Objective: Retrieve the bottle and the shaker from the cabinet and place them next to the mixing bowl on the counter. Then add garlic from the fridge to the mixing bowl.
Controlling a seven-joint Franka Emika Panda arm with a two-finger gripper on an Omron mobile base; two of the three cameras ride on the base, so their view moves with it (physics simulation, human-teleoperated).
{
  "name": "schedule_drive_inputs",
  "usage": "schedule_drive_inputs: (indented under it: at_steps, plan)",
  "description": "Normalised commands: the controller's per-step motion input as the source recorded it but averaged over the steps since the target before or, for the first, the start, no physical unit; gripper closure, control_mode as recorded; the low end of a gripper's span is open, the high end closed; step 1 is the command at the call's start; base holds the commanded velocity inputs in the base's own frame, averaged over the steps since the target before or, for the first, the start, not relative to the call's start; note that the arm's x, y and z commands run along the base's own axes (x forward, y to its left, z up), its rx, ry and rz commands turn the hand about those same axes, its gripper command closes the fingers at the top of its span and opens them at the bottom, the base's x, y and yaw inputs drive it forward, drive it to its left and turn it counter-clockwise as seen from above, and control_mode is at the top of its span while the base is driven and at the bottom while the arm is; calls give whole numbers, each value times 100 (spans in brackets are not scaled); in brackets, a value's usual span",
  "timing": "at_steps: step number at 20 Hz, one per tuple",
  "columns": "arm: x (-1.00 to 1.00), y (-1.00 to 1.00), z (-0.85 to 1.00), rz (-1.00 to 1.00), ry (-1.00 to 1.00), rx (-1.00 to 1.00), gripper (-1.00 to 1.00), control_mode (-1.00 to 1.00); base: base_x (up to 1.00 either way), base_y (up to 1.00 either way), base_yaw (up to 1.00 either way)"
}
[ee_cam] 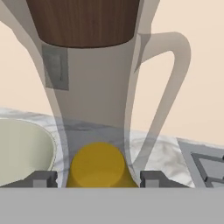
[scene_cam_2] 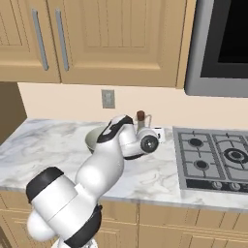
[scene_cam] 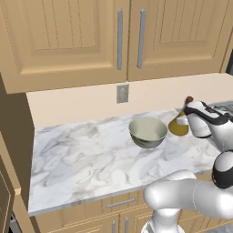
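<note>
The bottle (scene_cam: 178, 127) is a clear flask of yellow liquid with a dark brown stopper (scene_cam_2: 140, 115). It stands upright just right of the mixing bowl (scene_cam: 148, 132) on the white marble counter (scene_cam: 82, 159). My gripper (ee_cam: 99, 179) is shut on the bottle (ee_cam: 98, 109), one fingertip (ee_cam: 43, 178) on each side of its lower neck. In the hand view the bowl's pale inside (ee_cam: 22, 148) lies at the left. From the right base view my arm hides most of the bowl (scene_cam_2: 94, 138). The shaker, the cabinet, the fridge and the garlic are out of view.
A gas hob (scene_cam_2: 213, 160) lies in the counter right of the bottle, under a dark microwave (scene_cam_2: 223, 43). Panelled wall cabinets (scene_cam: 91, 36) with grey bar handles hang above. A wall outlet (scene_cam: 122, 93) sits behind the bowl. Bare marble stretches left of the bowl.
</note>
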Motion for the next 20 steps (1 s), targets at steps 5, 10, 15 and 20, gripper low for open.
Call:
schedule_drive_inputs:
  at_steps: [5, 10, 15, 20]
  plan:
    - [19, 0, 0, 0, 0, -2, 100, -100, 0, 0, 0]
    - [43, 0, 0, 0, 5, -1, 100, -100, 0, 0, 0]
    - [17, 0, -19, 0, 4, 0, 100, -100, 0, 0, 0]
    - [1, 0, -47, 0, 0, 0, 100, -100, 0, 0, 0]
